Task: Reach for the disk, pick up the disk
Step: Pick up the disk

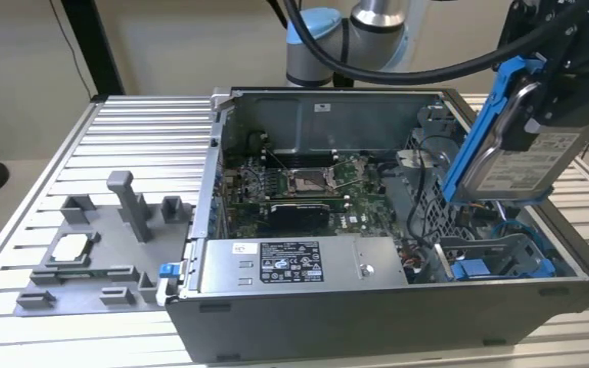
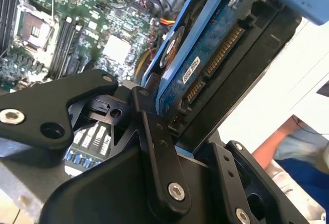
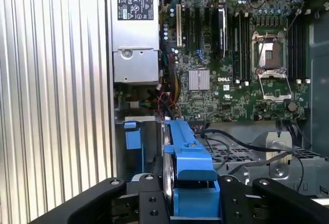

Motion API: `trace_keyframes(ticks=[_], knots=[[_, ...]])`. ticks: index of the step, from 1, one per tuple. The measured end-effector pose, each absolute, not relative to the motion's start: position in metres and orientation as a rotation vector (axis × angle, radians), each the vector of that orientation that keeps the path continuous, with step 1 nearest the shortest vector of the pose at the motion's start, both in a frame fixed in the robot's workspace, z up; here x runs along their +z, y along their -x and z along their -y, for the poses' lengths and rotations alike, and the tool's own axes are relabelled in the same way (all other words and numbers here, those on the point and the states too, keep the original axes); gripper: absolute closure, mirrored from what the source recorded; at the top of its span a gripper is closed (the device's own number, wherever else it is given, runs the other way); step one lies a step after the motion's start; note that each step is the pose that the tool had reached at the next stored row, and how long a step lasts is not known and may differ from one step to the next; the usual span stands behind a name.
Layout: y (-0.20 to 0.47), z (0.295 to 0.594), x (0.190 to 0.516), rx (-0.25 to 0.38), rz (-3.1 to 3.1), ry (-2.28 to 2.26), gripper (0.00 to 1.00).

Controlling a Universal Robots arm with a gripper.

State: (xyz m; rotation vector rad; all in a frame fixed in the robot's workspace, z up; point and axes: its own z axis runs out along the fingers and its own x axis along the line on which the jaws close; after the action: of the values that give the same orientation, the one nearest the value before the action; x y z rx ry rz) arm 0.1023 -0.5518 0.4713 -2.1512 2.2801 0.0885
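exterior view: open computer case (image 1: 376,322) on the slatted table (image 1: 141,130), disk (image 1: 514,153) up in the air above the case's drive bay (image 1: 499,261) on the exterior view's right, on edge, blue rails showing, label face outward, clear of the bay and of the power supply box (image 1: 294,264); claw (image 1: 566,84) clamped on its upper part. small chip (image 1: 73,249) lying in the grey fixture (image 1: 100,253) on the table, well apart. second wrist view: claw (image 2: 169,126) closed on the disk (image 2: 226,54), black fingers (image 2: 154,147) pressed against its end near the connector, motherboard (image 2: 77,34) below. first wrist view: blue rail of the disk (image 3: 190,154) between the black claw links (image 3: 193,203), motherboard (image 3: 231,54) and power supply box (image 3: 134,29) beneath. judged: reaching done, picking up in hand, seemingly near complete with the disk lifted free. next move calls for a firm grip and keeping clear of the case wall and cables.
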Motion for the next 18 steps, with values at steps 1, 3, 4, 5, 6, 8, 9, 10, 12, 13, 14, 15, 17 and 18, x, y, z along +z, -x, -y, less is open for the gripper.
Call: trace_keyframes(ticks=[1, 3, 4, 5, 6, 8, 9, 10, 12, 13, 14, 15, 17, 18], knots=[[-0.102, 0.554, 0.471, 0.089, -2.28, 2.151, 1.0], [-0.102, 0.559, 0.471, 0.09, -2.281, 2.152, 1.0], [-0.102, 0.562, 0.471, 0.09, -2.281, 2.152, 1.0], [-0.102, 0.564, 0.47, 0.09, -2.281, 2.152, 1.0], [-0.103, 0.566, 0.47, 0.091, -2.281, 2.152, 1.0], [-0.102, 0.57, 0.47, 0.091, -2.281, 2.152, 1.0], [-0.103, 0.572, 0.47, 0.091, -2.281, 2.152, 1.0], [-0.103, 0.573, 0.47, 0.091, -2.281, 2.152, 1.0], [-0.103, 0.574, 0.469, 0.092, -2.281, 2.152, 1.0], [-0.103, 0.574, 0.469, 0.091, -2.282, 2.152, 1.0], [-0.103, 0.574, 0.469, 0.091, -2.282, 2.152, 1.0], [-0.103, 0.574, 0.469, 0.091, -2.282, 2.153, 1.0], [-0.103, 0.574, 0.469, 0.092, -2.281, 2.152, 1.0], [-0.103, 0.574, 0.469, 0.092, -2.281, 2.152, 1.0]])
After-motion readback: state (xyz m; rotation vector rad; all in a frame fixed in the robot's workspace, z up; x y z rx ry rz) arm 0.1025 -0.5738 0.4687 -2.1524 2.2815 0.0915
